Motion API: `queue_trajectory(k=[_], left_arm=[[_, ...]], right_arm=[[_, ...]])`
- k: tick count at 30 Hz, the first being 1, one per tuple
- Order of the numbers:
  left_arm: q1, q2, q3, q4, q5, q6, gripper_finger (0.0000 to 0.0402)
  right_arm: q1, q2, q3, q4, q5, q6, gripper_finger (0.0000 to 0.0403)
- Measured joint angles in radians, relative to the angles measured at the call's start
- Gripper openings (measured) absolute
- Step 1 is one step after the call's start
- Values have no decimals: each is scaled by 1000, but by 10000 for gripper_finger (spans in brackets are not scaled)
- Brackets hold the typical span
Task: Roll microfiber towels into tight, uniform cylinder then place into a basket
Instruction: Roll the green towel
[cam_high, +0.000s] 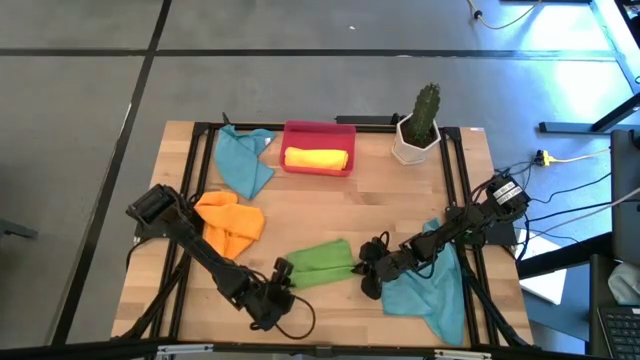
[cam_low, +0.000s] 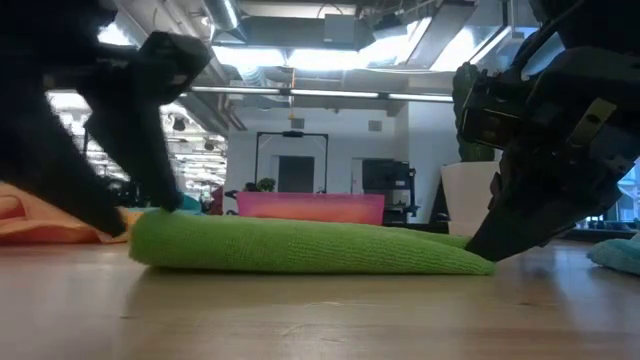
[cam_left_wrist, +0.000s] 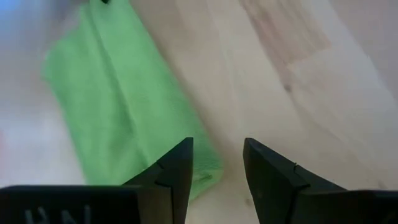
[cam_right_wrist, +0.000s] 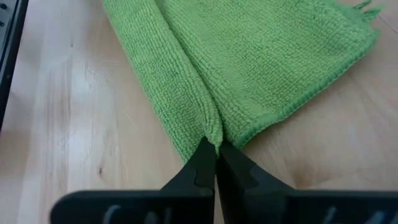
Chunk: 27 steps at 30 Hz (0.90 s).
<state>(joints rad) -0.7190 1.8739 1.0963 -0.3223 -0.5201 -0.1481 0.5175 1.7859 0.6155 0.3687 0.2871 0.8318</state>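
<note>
Pinching one end of the green towel (cam_high: 322, 263), the right end effector (cam_high: 368, 268) has its fingers closed on the fold where the cloth doubles over, while the left end effector (cam_high: 277, 283) sits at the towel's opposite end with its fingers parted and nothing between them, one tip just beside the cloth's edge. The green towel lies flat and loosely folded on the wooden surface (cam_high: 330, 210) at about 6 o'clock from the middle, not yet a cylinder. At 12 o'clock the red basket (cam_high: 319, 131) already holds one rolled yellow towel (cam_high: 317, 158). An orange towel (cam_high: 231, 222) lies crumpled at 9 o'clock, one teal towel (cam_high: 244, 160) at 10 o'clock, another teal towel (cam_high: 425, 290) at 4 o'clock under the right arm. A white cactus pot (cam_high: 415, 143) stands at 1 o'clock.

To roll well from here, the step likely calls for both ends to turn together, so the left end effector should close on its end at the same fold line as the right. Keeping the cloth taut between them and pressed low against the surface should give an even roll; a one-sided turn risks a cone that slackens.
</note>
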Motion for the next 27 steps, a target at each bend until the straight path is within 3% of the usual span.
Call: queue_trajectory(k=[4, 17, 27], left_arm=[[-2, 7, 0, -5, -54, 50, 132], [2, 68, 1, 28, -50, 100, 132], [5, 95, 0, 28, -170, 93, 132]], right_arm=[[0, 0, 0, 0, 0, 0, 4], [0, 1, 0, 0, -3, 5, 4], [-1, 1, 0, 0, -14, 6, 4]])
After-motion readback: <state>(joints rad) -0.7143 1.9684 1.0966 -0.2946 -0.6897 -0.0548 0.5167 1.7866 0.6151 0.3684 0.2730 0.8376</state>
